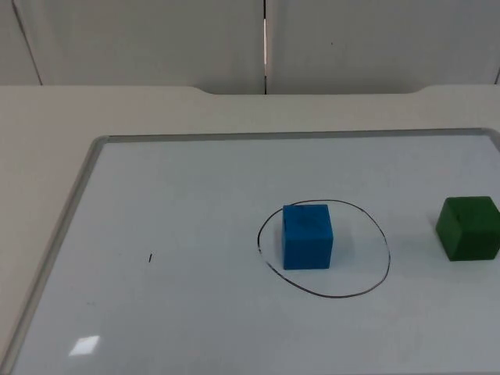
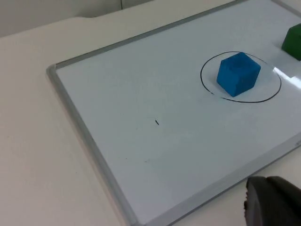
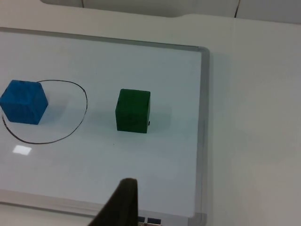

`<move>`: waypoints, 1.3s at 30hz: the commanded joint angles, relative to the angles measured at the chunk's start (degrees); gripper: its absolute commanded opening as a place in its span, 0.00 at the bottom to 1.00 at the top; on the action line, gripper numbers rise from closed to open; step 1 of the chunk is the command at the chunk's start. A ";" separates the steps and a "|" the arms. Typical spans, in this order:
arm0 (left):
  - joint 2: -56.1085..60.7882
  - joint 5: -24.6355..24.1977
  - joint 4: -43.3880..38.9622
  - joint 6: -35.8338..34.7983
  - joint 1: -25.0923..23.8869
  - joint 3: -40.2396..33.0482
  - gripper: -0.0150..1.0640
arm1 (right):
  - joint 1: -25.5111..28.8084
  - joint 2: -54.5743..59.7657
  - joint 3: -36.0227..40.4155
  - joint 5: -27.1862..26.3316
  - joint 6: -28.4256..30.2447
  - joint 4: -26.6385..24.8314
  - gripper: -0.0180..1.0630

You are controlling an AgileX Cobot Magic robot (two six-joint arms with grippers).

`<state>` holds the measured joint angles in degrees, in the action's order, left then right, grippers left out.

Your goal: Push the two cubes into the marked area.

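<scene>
hovering off the near edge of the whiteboard [image 1: 234,164], left claw [image 2: 270,202] with one dark fingertip in its wrist view, nothing held; shut. right claw [image 3: 120,205] likewise off the board's near edge, one fingertip visible, empty; opening cannot be told.

outward from the right claw: green cube [image 3: 133,110] flat on the board, outside the marked area [image 1: 323,248], well apart from the drawn line and more than a cube's width from the board's right frame. further on, blue cube [image 1: 307,235] already inside the ring, toward its left side, close to the line there.

judging by looks: probably light, stiff blocks with flat faces, likely to slide readily on the glossy board and to twist if pushed off-centre. best contact likely low and central on the green cube's outer face, the one away from the ring, pushing toward the ring's free right half.

in the way: only the blue cube, if the green one overshoots and knocks it across the line. raised board frame beside the green cube leaves ample room for a fingertip. small dark mark [image 1: 150,258] far left, irrelevant.
</scene>
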<state>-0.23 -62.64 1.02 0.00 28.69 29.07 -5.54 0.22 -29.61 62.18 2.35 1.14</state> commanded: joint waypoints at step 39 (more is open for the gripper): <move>0.23 1.02 -1.45 0.97 -0.21 -0.76 0.01 | 0.34 13.51 -3.33 -2.99 -0.63 0.03 0.84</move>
<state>-0.23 -62.29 0.00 0.99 28.69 28.61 -5.54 11.27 -32.05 60.62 2.14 1.14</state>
